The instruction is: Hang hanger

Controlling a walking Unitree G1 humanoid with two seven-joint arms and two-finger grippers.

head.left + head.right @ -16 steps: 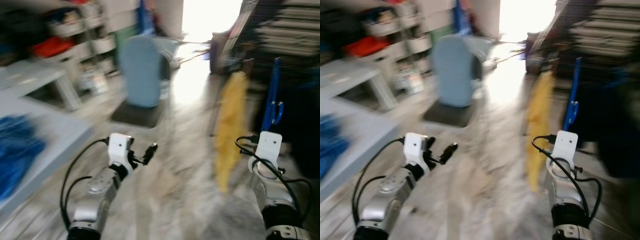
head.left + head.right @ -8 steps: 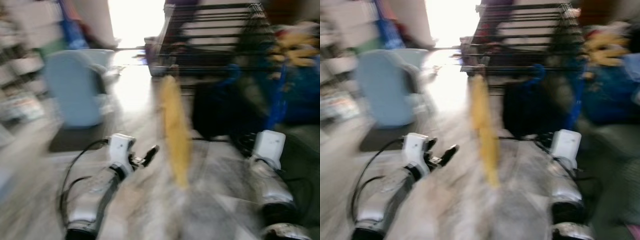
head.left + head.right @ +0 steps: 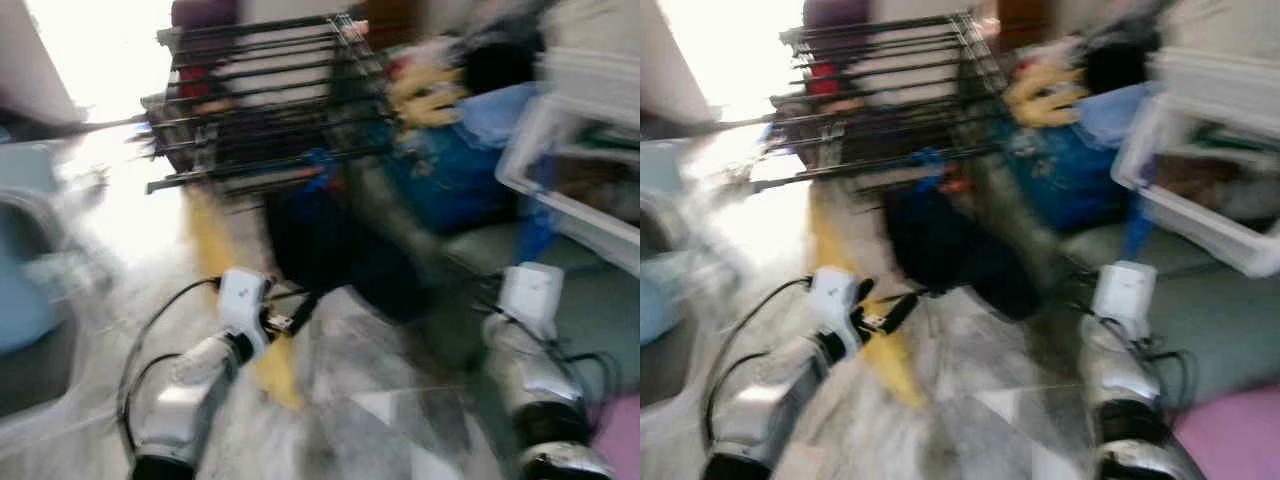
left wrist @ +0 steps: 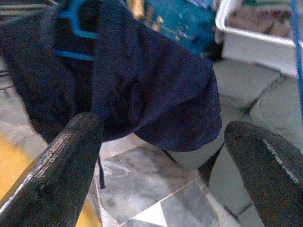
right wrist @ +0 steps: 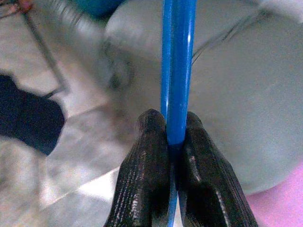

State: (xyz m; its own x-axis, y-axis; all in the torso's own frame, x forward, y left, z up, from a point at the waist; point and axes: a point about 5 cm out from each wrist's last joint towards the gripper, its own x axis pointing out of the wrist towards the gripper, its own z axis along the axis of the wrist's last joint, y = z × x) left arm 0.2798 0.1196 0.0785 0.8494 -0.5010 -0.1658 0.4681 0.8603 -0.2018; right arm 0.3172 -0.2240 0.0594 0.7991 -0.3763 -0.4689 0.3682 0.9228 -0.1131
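Your head pair looks forward and down, blurred, at a black drying rack (image 3: 265, 100) and a dark garment (image 3: 320, 240) hanging under it. Your left wrist camera sits close to that same dark garment. Your right wrist camera looks along closed fingers at a blue hanger (image 5: 176, 71), floor beyond.

One drying rack (image 3: 265, 110), two blue hangers (image 5: 176, 71) (image 4: 71, 28) – perhaps more; views blurred.
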